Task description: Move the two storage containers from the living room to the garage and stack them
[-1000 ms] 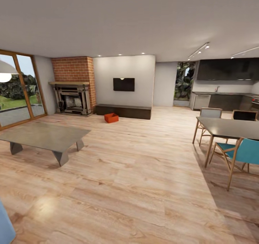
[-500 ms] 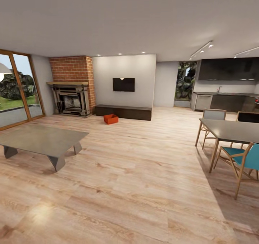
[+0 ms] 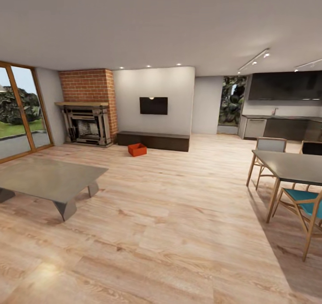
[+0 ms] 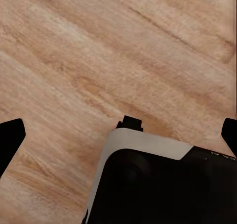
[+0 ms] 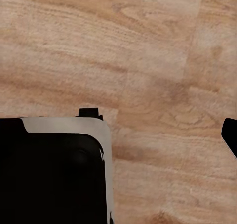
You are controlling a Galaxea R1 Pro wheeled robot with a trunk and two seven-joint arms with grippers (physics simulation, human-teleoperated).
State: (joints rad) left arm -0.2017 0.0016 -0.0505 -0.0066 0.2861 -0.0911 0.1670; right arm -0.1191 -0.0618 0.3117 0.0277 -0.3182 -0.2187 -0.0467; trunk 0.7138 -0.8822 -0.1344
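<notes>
Storage container far ahead, beside bench

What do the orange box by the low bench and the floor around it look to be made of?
The box looks like matte orange-red plastic, though it is too small to be sure. The floor looks like light wood planks: grain and board seams show, with a faint sheen.

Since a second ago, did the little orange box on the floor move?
No. The orange box sits on the wood floor just before the dark low bench, same as before. The whole picture shifted because the camera moved.
</notes>
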